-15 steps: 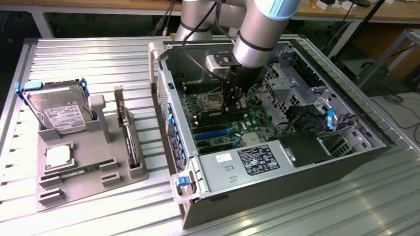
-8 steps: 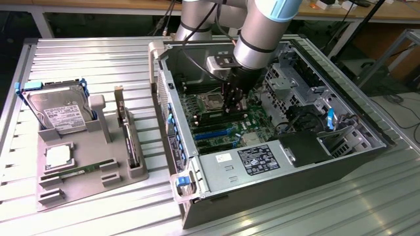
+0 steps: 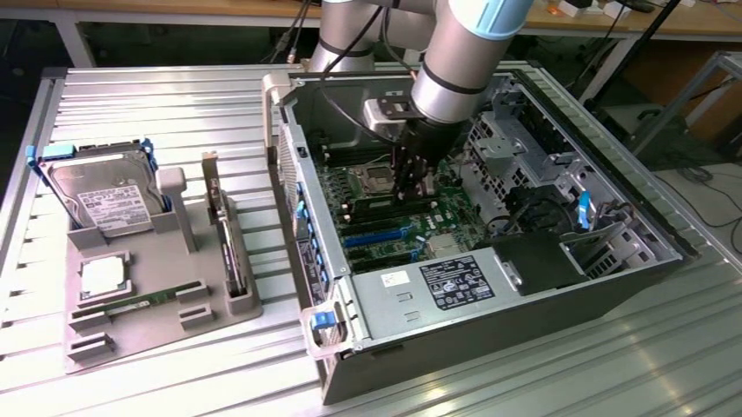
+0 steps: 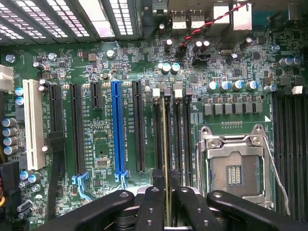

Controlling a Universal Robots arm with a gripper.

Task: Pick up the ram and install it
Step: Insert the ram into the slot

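One ram (image 4: pixel 166 139) stands on edge in the claw (image 4: pixel 168 192), pinched narrowly between two fingers (image 4: pixel 152 202). It lies in line with a black slot beside one processor socket (image 4: pixel 236 168) and one blue slot (image 4: pixel 117 125). In the exterior view, walls and cables of one open computer case (image 3: pixel 649 248) hem the arm in. On the table (image 3: pixel 139 95) at the case's 9 o'clock, one grey tray (image 3: pixel 151 323) carries one hard drive (image 3: pixel 104 195) and, at its 6 o'clock, one square chip (image 3: pixel 102 276).

Case wall (image 3: pixel 304 208) and drive cage (image 3: pixel 506 143) flank the end effector (image 3: pixel 413 187); above lies open.

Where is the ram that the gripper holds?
In the wrist view, the ram stands edge-on in the gripper, at the memory slots beside the empty CPU socket.
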